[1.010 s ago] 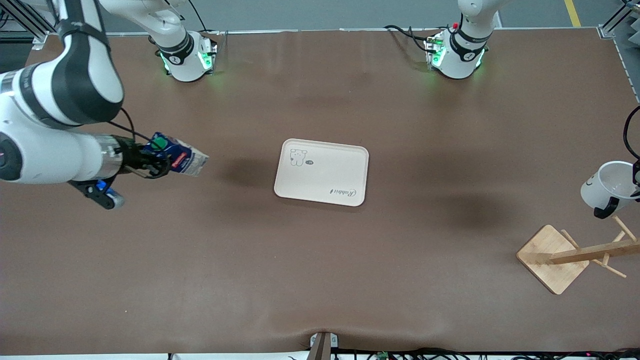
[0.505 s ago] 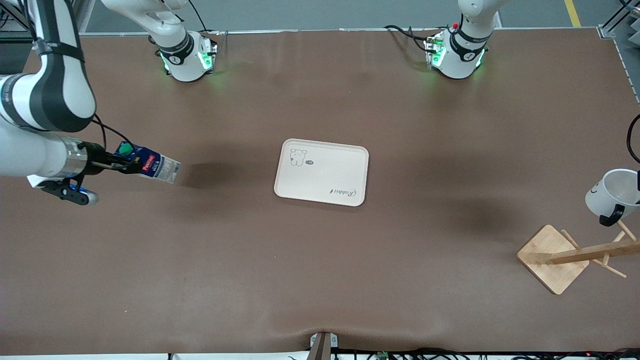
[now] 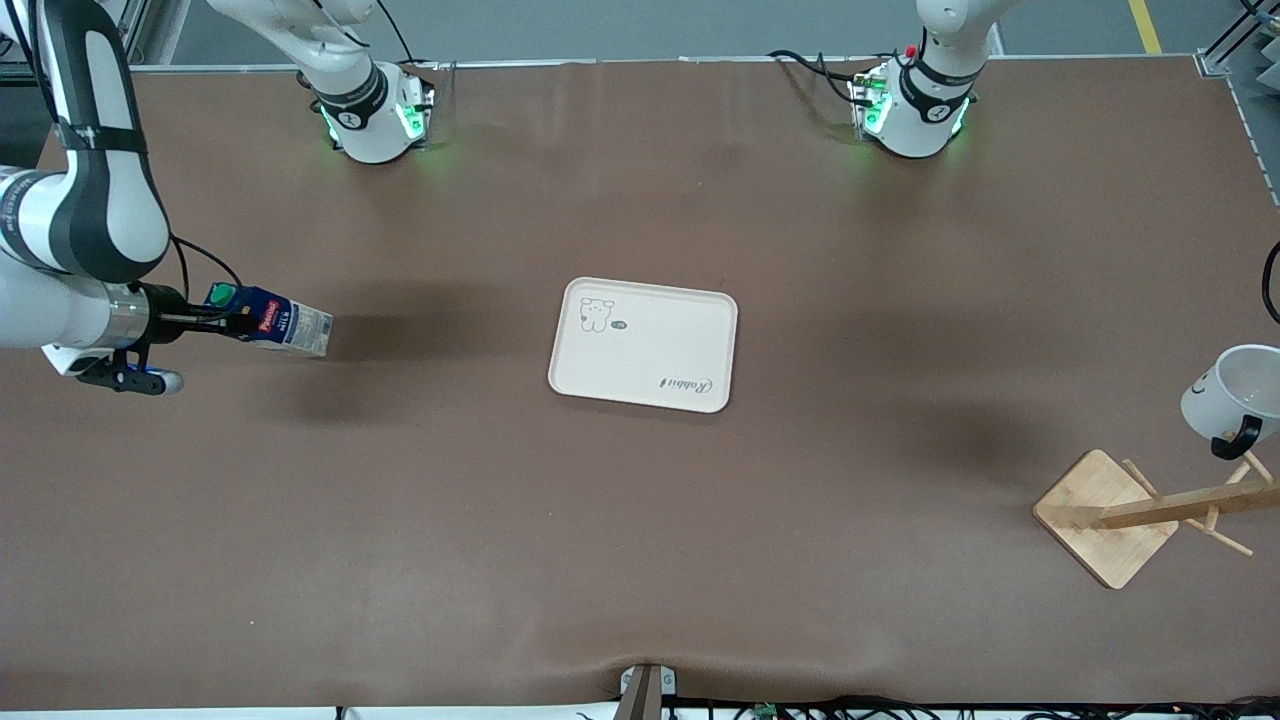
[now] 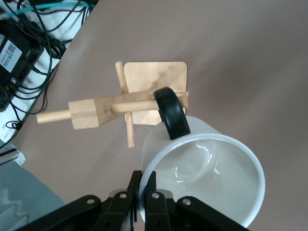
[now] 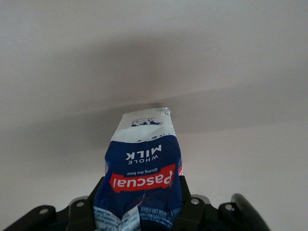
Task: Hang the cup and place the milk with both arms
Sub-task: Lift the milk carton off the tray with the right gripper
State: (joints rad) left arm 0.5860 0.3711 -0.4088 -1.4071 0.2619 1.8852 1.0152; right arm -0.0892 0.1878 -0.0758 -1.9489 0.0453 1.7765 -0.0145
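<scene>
Brown counter (image 3: pixel 640 560), matte, with both arm bases set along its edge farthest from the front camera. One cream rectangular tray (image 3: pixel 644 344) with a small bear drawing, lying flat at the counter's middle, nothing on it. One bamboo mug rack (image 3: pixel 1135 513), square base on the counter toward the left arm's end, post standing upright with its pegs over the counter. Right gripper (image 3: pixel 232 318): fingers closed on the top of the milk (image 3: pixel 270 319), the carton hanging nearly upright, green cap by the gripper and whitish bottom pointing down, held in the air over bare counter at the right arm's end. Left gripper (image 4: pixel 143 201): fingers pinched on the rim of the cup (image 3: pixel 1232 394), mouth tilted up, black handle hanging just above a rack peg (image 4: pixel 159 100).
</scene>
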